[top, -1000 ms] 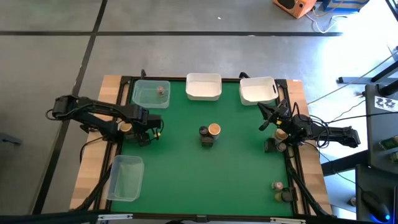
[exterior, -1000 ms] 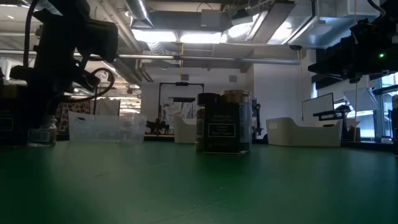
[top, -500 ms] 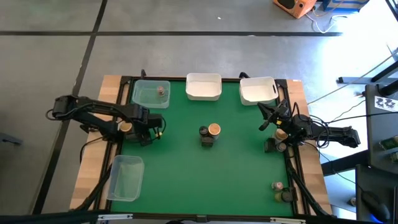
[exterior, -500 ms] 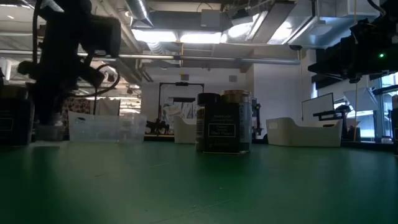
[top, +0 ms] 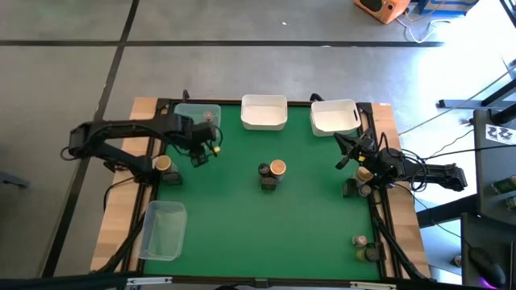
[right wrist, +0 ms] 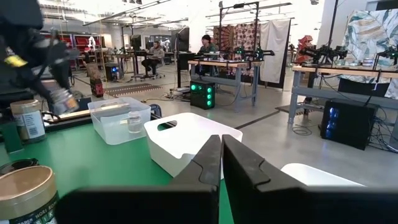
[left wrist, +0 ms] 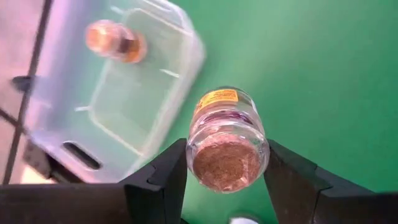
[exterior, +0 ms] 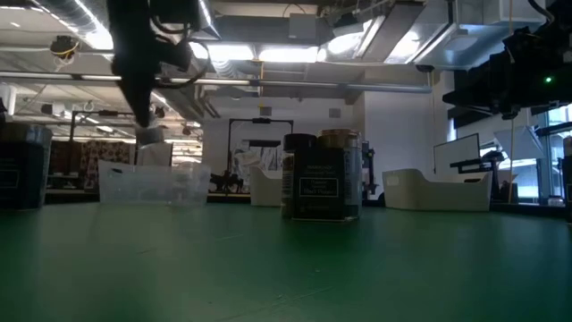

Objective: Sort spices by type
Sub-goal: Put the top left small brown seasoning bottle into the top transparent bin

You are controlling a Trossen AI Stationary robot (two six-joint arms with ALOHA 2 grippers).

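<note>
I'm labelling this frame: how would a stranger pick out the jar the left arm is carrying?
Look at the clear tub at the green table's far left corner. Beside it, the left gripper holds a small glass jar in the air; unlike the others, it touches no surface.

The table (top: pixel 242 225) wears a matt green mat, smooth like felt, framed by pale bare wood (top: pixel 119 217) along its 9 and 3 o'clock edges. The jar (left wrist: pixel 227 146) between the left gripper (left wrist: pixel 227 180)'s matt black plastic fingers (left wrist: pixel 163 180) is clear and glossy, glass or plastic, with a paper label and a rough, cork-like brown lid. The tub (left wrist: pixel 118 102) beyond it is clear glossy plastic, as is the 2nd clear tub (top: pixel 164 229) at 7 o'clock. The 2 white tubs (top: pixel 264 112) at 12 o'clock look like smooth matt plastic. The centre jars (exterior: pixel 322 177) carry dark paper labels. The floor (top: pixel 242 72) is smooth grey concrete.
</note>
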